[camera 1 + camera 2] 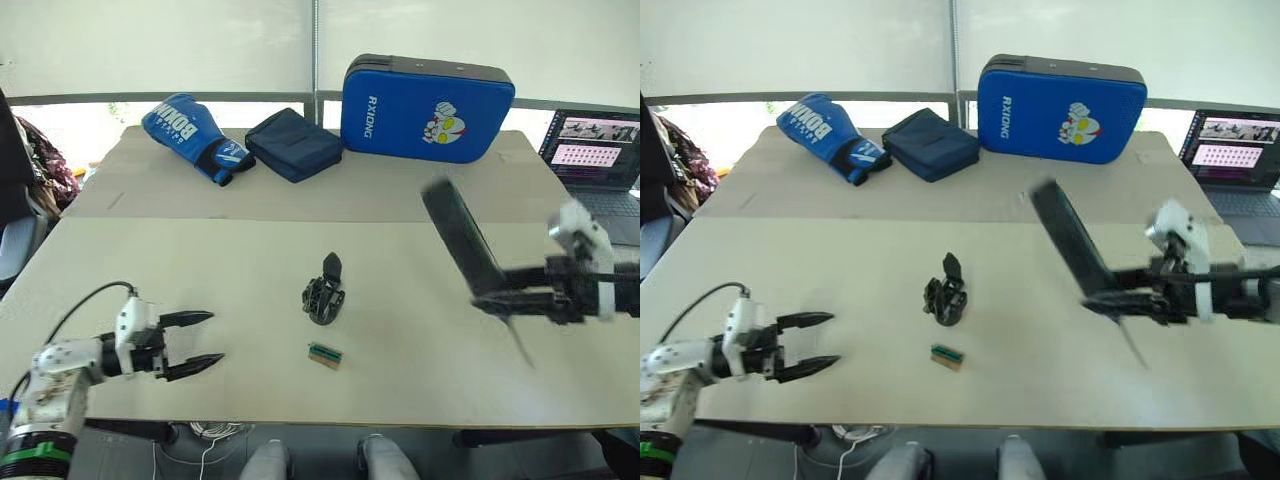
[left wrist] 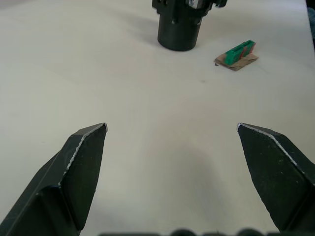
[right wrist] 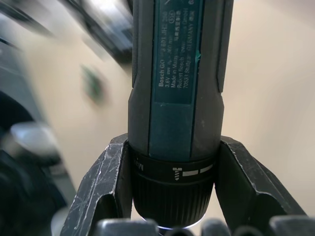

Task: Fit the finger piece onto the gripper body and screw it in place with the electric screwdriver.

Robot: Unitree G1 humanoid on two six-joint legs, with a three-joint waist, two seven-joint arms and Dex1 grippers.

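Left gripper (image 1: 202, 342): two long black pointed fingers (image 2: 81, 164) are fitted to a small white housing with dark fittings. Pale worn edges are seen along the finger tips in the left wrist view. A thin black cable (image 1: 70, 315) is looped from the housing back along the white and grey forearm, where a green band (image 1: 35, 452) is fitted.

Right gripper (image 1: 500, 300): black fingers (image 3: 106, 182), scuffed with fine scratches, are mounted on a white housing (image 1: 585, 240) with black parts behind it.
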